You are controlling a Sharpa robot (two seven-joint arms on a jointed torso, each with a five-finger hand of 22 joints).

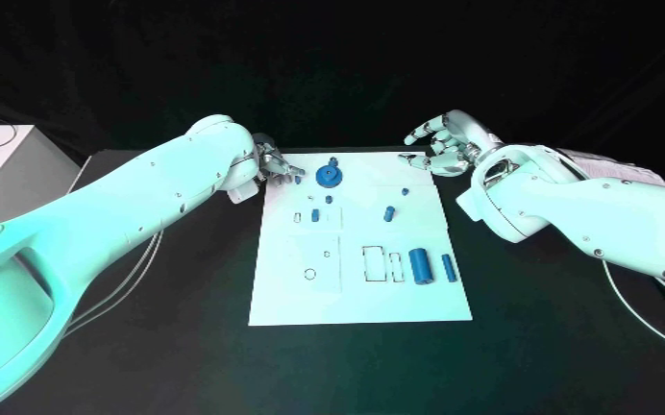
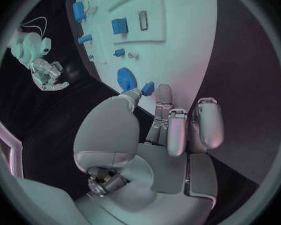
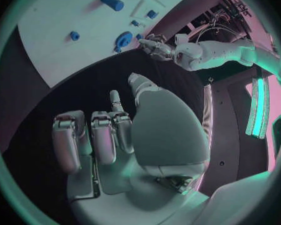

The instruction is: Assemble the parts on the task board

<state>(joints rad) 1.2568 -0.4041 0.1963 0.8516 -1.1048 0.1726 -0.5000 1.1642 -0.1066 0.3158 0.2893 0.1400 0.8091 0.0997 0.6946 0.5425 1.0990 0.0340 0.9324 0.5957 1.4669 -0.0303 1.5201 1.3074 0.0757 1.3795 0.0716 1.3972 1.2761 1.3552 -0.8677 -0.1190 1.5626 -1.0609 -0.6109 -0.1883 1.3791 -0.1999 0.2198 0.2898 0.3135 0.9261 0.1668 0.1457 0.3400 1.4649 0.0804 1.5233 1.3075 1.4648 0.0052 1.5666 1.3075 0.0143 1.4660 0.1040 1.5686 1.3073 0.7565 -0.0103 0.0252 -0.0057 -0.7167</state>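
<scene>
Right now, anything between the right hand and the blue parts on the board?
Nothing visible. The right hand hovers off the task board's far right corner, fingers apart and empty. Bare board lies between it and the small blue part and blue cylinders. The left hand is at the opposite edge.

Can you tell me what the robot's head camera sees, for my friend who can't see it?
A white task board with small blue parts lies on a black table, a round blue part at its far end. The left hand reaches its far corner; the right hand hovers open beyond.
</scene>
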